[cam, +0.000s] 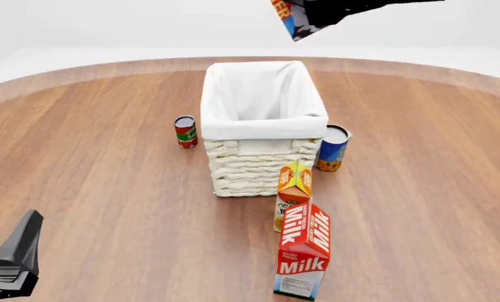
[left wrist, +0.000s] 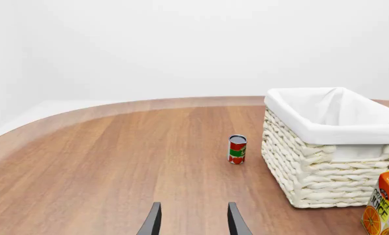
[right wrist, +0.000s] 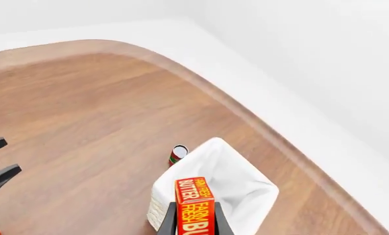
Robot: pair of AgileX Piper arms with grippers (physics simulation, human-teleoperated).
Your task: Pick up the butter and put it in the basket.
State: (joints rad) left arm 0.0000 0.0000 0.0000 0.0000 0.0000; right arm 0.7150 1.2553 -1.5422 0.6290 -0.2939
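Observation:
The butter (cam: 284, 17), a small red-orange box with a blue patch, hangs high above the far end of the basket (cam: 264, 119). My right gripper (cam: 307, 22) is shut on it. In the right wrist view the butter (right wrist: 195, 203) sits between the two dark fingers (right wrist: 167, 224), with the white-lined basket (right wrist: 230, 178) below. My left gripper (cam: 15, 255) is low at the near left of the table, far from the basket (left wrist: 325, 161). It is open (left wrist: 194, 223) with nothing between its fingers.
A red tomato can (cam: 185, 131) stands left of the basket and a blue-orange can (cam: 332, 148) stands right of it. An orange juice carton (cam: 294, 192) is at the basket's near side, with a tall milk carton (cam: 305, 255) in front of it.

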